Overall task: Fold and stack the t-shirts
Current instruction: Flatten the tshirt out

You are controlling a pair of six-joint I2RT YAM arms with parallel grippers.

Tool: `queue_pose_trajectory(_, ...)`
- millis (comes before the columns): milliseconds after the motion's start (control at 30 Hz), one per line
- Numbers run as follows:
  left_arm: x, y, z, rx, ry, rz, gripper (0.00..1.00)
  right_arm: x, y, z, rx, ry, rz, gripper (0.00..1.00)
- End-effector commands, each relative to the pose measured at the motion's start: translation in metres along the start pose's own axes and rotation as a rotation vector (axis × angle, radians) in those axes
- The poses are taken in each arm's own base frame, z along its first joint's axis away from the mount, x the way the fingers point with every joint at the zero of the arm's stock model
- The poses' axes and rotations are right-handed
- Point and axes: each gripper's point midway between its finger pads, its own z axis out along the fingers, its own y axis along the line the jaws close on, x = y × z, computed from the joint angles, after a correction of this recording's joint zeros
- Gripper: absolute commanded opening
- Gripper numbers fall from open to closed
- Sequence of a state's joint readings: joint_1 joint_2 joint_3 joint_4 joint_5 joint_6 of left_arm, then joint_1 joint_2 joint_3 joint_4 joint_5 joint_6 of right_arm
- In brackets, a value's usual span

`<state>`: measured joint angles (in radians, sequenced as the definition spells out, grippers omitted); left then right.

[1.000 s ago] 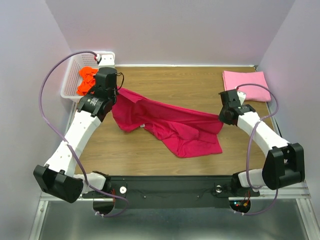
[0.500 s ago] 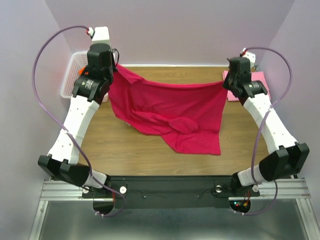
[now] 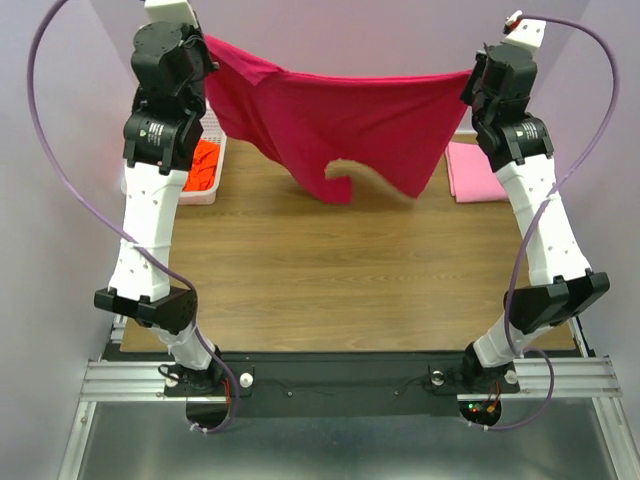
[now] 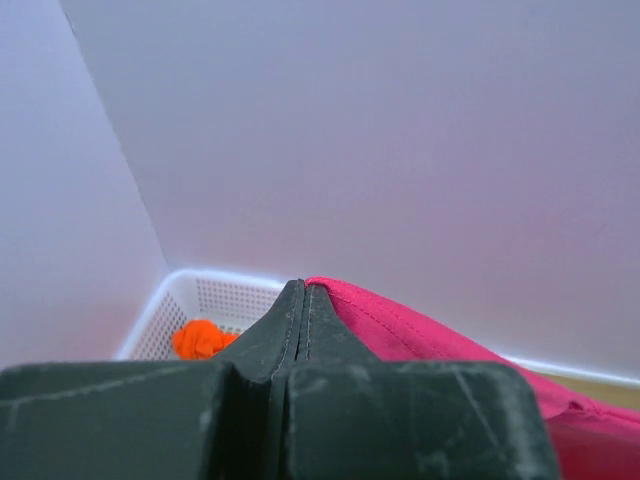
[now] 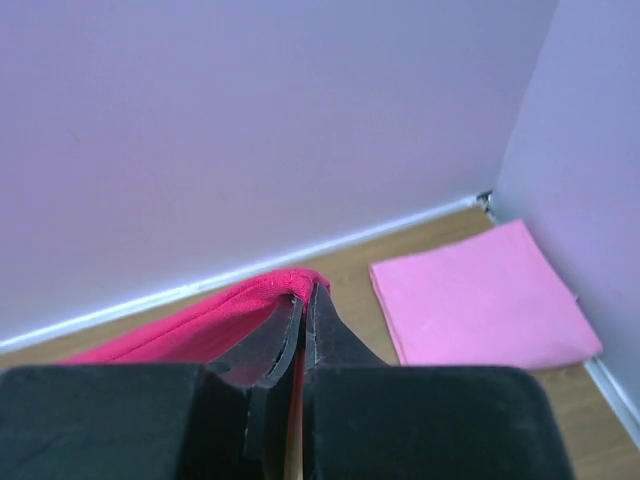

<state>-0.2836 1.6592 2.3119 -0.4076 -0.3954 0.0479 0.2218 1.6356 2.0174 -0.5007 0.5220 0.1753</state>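
Left claw (image 4: 303, 290): fingers pressed together, clamped on the edge of the crimson-red cloth t-shirt (image 3: 340, 120). The red fabric comes out from the fingertips on the right side in the left wrist view.

Right claw (image 5: 305, 290): same, fingers pinched on a folded red edge, with the cloth trailing off to its left.

Both claws sit high over the brown wooden worktop (image 3: 330, 270), well apart. The crimson shirt is stretched between them, its top edge nearly straight from claw to claw and the body hanging below. The bottom edge is uneven, with one flap lower, closer to the left claw than to the right.

Below and beyond the right claw, a light pink folded t-shirt (image 3: 475, 175) lies flat on the worktop near the wall corner.

Below and beyond the left claw is a white plastic lattice basket (image 4: 230, 298), with a bright orange t-shirt (image 3: 205, 163) bunched up inside it.
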Motion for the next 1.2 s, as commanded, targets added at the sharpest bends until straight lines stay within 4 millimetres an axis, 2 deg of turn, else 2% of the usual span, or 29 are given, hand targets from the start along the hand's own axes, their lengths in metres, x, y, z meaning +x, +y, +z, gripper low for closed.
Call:
queue_pose_trajectory(0, -0.090, 0.018, -0.038, 0.022, -0.247, -0.051, 0.00, -0.094, -0.017, -0.036, 0.007, -0.268, 0.071, 0.01)
queue_pose_trajectory(100, -0.107, 0.024, -0.060, 0.044, -0.297, -0.065, 0.00, -0.118, -0.022, -0.058, -0.026, -0.343, 0.098, 0.01)
queue_pose_trajectory(133, -0.114, 0.028, -0.073, 0.051, -0.321, -0.075, 0.00, -0.125, -0.024, -0.074, -0.057, -0.367, 0.099, 0.01)
queue_pose_trajectory(200, -0.121, 0.032, -0.086, 0.062, -0.347, -0.080, 0.00, -0.133, -0.027, -0.088, -0.082, -0.397, 0.103, 0.01)
queue_pose_trajectory(233, -0.126, 0.037, -0.102, 0.069, -0.364, -0.084, 0.00, -0.138, -0.031, -0.102, -0.099, -0.413, 0.099, 0.01)
queue_pose_trajectory(300, -0.130, 0.043, -0.117, 0.079, -0.378, -0.083, 0.00, -0.141, -0.039, -0.118, -0.103, -0.432, 0.103, 0.01)
queue_pose_trajectory(333, -0.134, 0.049, -0.133, 0.080, -0.387, -0.079, 0.00, -0.144, -0.047, -0.134, -0.109, -0.449, 0.105, 0.01)
queue_pose_trajectory(367, -0.135, 0.052, -0.141, 0.086, -0.391, -0.077, 0.00, -0.146, -0.051, -0.142, -0.113, -0.460, 0.106, 0.01)
queue_pose_trajectory(400, -0.140, 0.059, -0.158, 0.087, -0.405, -0.066, 0.00, -0.148, -0.054, -0.150, -0.123, -0.471, 0.102, 0.01)
queue_pose_trajectory(433, -0.144, 0.063, -0.166, 0.085, -0.414, -0.062, 0.00, -0.150, -0.057, -0.159, -0.134, -0.481, 0.101, 0.01)
queue_pose_trajectory(467, -0.147, 0.067, -0.174, 0.084, -0.423, -0.056, 0.00, -0.154, -0.059, -0.176, -0.168, -0.505, 0.099, 0.01)
queue_pose_trajectory(533, -0.153, 0.073, -0.189, 0.086, -0.437, -0.050, 0.00, -0.157, -0.063, -0.191, -0.192, -0.526, 0.103, 0.01)
queue_pose_trajectory(567, -0.164, 0.079, -0.204, 0.087, -0.468, -0.047, 0.00, -0.159, -0.063, -0.198, -0.215, -0.536, 0.104, 0.01)
queue_pose_trajectory(633, -0.172, 0.083, -0.218, 0.098, -0.495, -0.044, 0.00, -0.162, -0.065, -0.214, -0.247, -0.556, 0.113, 0.01)
queue_pose_trajectory(733, -0.170, 0.082, -0.219, 0.108, -0.493, -0.028, 0.00, -0.160, -0.068, -0.223, -0.263, -0.563, 0.120, 0.01)
queue_pose_trajectory(833, -0.146, 0.069, -0.196, 0.126, -0.418, 0.002, 0.00, -0.149, -0.063, -0.215, -0.273, -0.534, 0.114, 0.01)
queue_pose_trajectory(867, -0.128, 0.061, -0.178, 0.134, -0.363, 0.017, 0.00, -0.143, -0.061, -0.208, -0.269, -0.511, 0.113, 0.01)
queue_pose_trajectory(933, -0.105, 0.048, -0.157, 0.156, -0.306, 0.039, 0.00, -0.129, -0.054, -0.195, -0.272, -0.464, 0.104, 0.01)
queue_pose_trajectory(967, -0.074, 0.038, -0.135, 0.165, -0.229, 0.067, 0.00, -0.119, -0.049, -0.182, -0.265, -0.428, 0.097, 0.01)
queue_pose_trajectory(1033, -0.038, 0.027, -0.111, 0.176, -0.145, 0.096, 0.00, -0.099, -0.044, -0.166, -0.256, -0.365, 0.079, 0.01)
queue_pose_trajectory(1067, 0.003, 0.017, -0.088, 0.182, -0.051, 0.127, 0.00, -0.077, -0.039, -0.149, -0.247, -0.307, 0.059, 0.01)
queue_pose_trajectory(1133, 0.046, 0.010, -0.067, 0.179, 0.045, 0.158, 0.00, -0.049, -0.034, -0.129, -0.231, -0.242, 0.037, 0.01)
queue_pose_trajectory(1167, 0.088, 0.004, -0.049, 0.173, 0.125, 0.183, 0.00, -0.021, -0.031, -0.110, -0.212, -0.175, 0.014, 0.01)
